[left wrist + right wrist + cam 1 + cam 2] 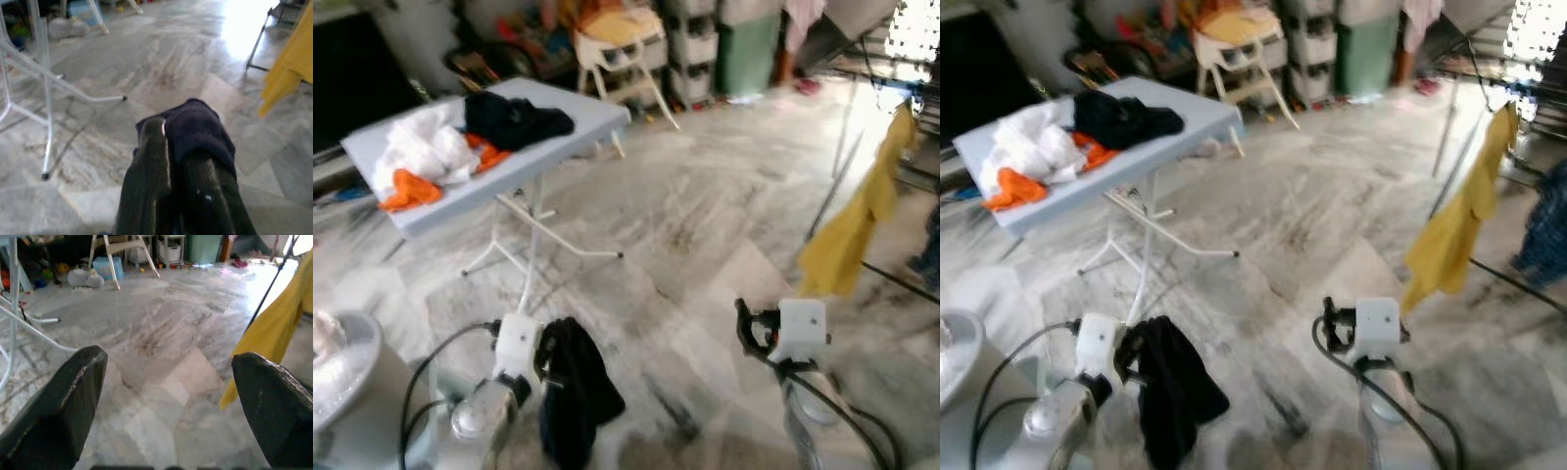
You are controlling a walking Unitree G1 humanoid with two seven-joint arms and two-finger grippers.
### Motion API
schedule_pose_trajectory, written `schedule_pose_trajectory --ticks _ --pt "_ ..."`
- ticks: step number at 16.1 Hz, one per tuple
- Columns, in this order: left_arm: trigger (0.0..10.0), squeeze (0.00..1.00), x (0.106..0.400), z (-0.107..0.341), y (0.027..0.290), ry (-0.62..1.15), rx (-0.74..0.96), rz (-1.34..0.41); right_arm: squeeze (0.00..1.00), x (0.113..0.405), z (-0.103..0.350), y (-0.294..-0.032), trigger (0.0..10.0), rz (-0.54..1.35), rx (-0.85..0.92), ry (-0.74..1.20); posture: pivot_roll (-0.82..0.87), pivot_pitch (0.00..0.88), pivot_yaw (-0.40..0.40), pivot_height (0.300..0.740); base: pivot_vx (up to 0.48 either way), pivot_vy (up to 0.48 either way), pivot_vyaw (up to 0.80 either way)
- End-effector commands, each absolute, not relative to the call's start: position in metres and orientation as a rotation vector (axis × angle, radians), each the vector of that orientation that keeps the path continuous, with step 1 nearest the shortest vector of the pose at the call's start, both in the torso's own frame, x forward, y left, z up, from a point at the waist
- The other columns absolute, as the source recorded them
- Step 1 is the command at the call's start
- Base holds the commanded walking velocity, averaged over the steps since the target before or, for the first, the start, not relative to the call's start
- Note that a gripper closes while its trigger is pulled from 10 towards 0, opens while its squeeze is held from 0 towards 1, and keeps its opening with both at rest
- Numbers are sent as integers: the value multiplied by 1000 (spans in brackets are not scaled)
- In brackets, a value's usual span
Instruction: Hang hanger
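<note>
A black garment (574, 394) hangs limp from my left gripper (546, 358), low at the front left above the marble floor. In the left wrist view the two fingers (149, 166) are shut together, with the dark cloth (198, 129) bunched over their tips; a hanger cannot be made out. My right gripper (745, 329) is held out at the front right, open with nothing between its fingers (66, 401). A yellow garment (858, 221) hangs on a thin metal drying rack (847, 132) at the right, well ahead of the right gripper.
A grey folding table (598, 114) stands at the left, bearing white (426, 147), orange and black clothes; its legs (533, 235) splay over the floor. A white high chair (617, 49), drawers and clutter line the back wall. A round grey object (342, 367) sits near left.
</note>
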State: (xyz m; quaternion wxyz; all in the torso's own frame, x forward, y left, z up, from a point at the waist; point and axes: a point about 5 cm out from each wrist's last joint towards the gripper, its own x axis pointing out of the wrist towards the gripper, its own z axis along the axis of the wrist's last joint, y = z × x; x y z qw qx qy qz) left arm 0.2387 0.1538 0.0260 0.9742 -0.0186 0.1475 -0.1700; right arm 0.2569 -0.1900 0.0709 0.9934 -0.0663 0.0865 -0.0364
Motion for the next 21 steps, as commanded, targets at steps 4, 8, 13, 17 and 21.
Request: schedule_pose_trajectory --ticks 4,8,13,17,21 --pt "10000 0 242 25 167 254 -37 -271 0 260 72 -193 10000 -62 -161 173 -198 0 103 740 393 0 0" --pt "10000 0 245 23 164 228 -83 -233 0 264 77 -197 10000 -22 -168 173 -188 0 49 740 391 60 0" --pt "10000 0 250 21 147 212 -58 -296 0 261 74 -203 10000 -17 -227 212 -227 0 -13 740 376 272 0" --pt "10000 0 260 30 166 205 -38 -220 0 262 58 -182 10000 21 -168 264 -170 0 -3 740 0 0 0" --pt "10000 0 256 33 173 197 -89 -137 0 282 48 -159 10000 67 -148 274 -95 0 12 740 0 0 0"
